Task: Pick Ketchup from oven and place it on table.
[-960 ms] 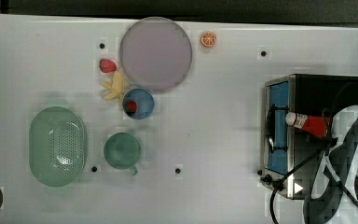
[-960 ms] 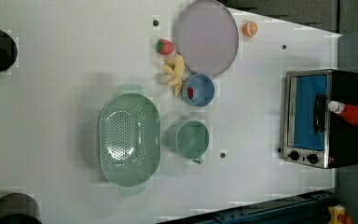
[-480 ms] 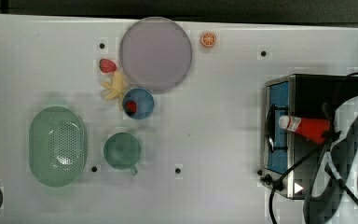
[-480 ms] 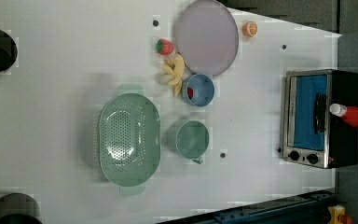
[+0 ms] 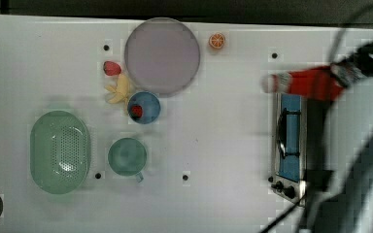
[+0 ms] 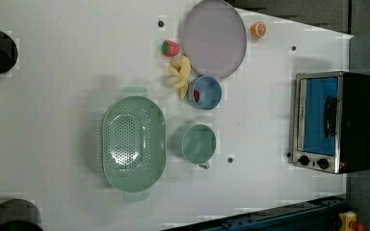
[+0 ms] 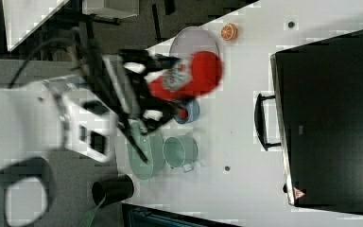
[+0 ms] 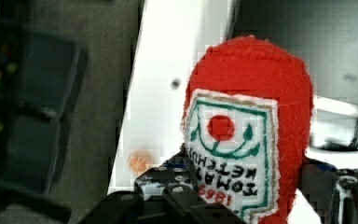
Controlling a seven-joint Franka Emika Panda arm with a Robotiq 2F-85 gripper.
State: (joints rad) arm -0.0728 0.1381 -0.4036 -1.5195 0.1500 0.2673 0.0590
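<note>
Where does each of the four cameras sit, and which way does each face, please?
Top view: overhead, facing down; the hand carries the Ketchup near the oven.
Left view: overhead, facing down on table and oven.
Right view: high, behind the arm.
Wrist view: on the wrist, facing the Ketchup's label.
Shared: top and left views both show the green colander.

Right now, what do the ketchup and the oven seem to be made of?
The ketchup looks like fuzzy red fabric, maybe felt or plush, with a stitched-looking white label, although its shape is a bottle's. The oven seems metal: matte black casing, brushed silver front frame, and a blue-tinted, probably glass door.
</note>
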